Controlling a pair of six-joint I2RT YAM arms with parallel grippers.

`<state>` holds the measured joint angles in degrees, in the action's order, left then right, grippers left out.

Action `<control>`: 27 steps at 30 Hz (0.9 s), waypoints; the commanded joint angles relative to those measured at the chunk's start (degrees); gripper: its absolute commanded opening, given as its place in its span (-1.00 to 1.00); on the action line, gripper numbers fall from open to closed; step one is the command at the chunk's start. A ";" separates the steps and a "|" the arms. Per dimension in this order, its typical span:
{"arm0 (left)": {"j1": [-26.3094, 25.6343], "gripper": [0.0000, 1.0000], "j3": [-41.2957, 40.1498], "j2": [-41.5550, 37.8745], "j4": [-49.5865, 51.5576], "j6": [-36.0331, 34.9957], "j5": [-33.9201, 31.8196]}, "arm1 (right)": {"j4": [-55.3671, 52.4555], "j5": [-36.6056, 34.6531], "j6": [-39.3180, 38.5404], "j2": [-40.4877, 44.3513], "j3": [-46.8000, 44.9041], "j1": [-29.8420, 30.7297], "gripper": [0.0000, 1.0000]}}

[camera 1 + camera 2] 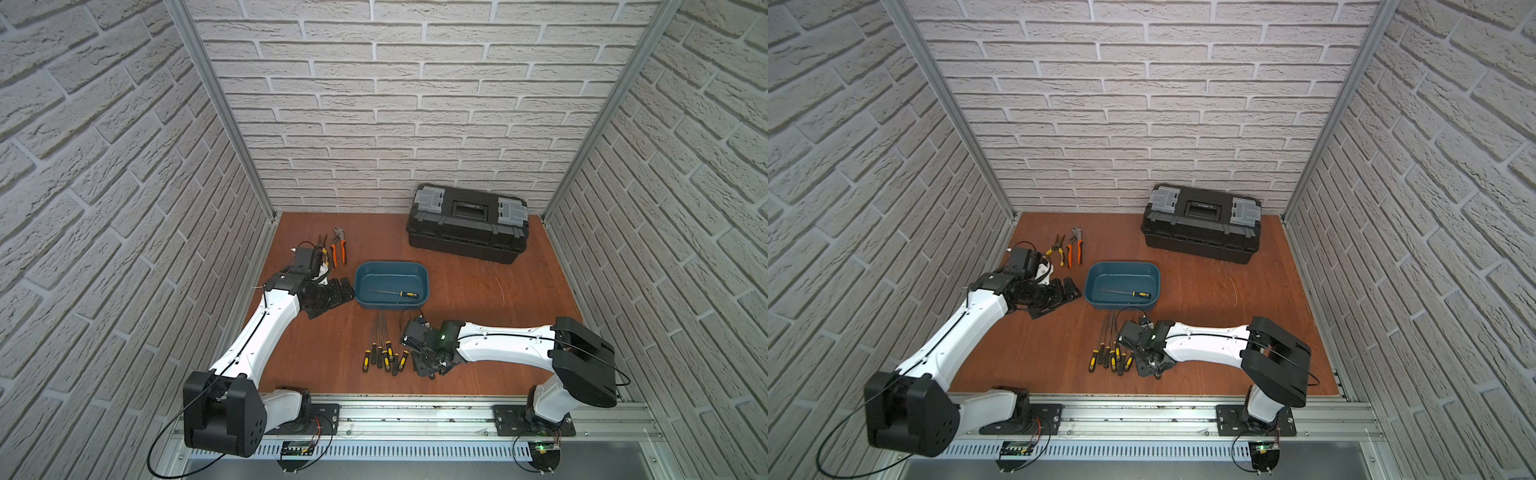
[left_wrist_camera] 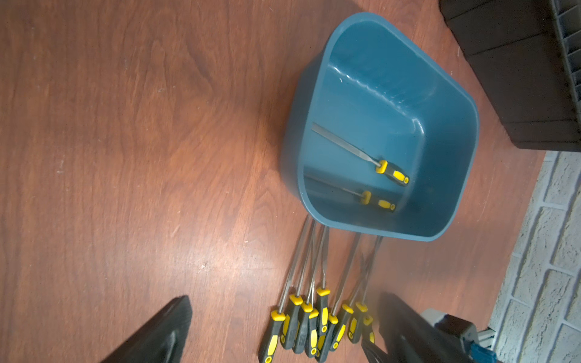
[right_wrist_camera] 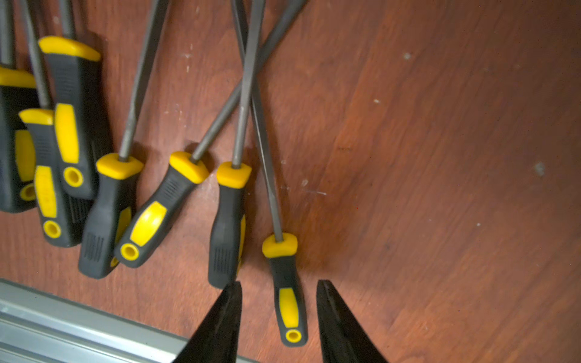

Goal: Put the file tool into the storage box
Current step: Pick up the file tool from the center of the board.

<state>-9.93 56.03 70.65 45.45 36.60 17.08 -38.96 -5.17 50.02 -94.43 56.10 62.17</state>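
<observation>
Right gripper (image 3: 279, 283): jaws apart, straddling the handle of the outermost file tool (image 3: 287, 301), with gaps on both sides. Bare table (image 3: 440, 188) lies beyond it, and the rail (image 3: 63, 317) runs just in front of the handles. Another file (image 1: 395, 294) lies in the storage box (image 1: 390, 270). Left gripper (image 2: 284, 297): spread, empty. Shaft tips cut off in the right wrist view.

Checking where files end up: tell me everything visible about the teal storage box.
The storage box is a shallow teal-blue tub, glossy plastic by its look, rectangular, round-cornered, lidless. It stands upright on the wooden table, apart from the black toolbox. One file with a black-and-yellow handle lies flat inside. Loose files outside reach its near wall; contact is unclear.
</observation>
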 commanded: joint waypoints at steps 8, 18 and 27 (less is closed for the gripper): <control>-2.27 0.96 2.77 1.76 0.99 -2.93 -0.58 | -1.93 -1.37 -0.98 -3.39 0.85 0.74 -0.25; -4.46 0.97 6.23 5.68 1.77 -4.25 -1.63 | -2.18 -1.94 -1.59 -5.40 1.12 0.85 -0.28; -4.91 0.97 8.71 6.75 2.52 -5.18 -2.66 | -4.91 -4.62 -1.16 -1.76 -0.79 1.12 -0.63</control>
<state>-14.57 62.70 76.86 47.00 32.80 15.42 -40.58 -7.05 48.90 -98.24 57.06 62.92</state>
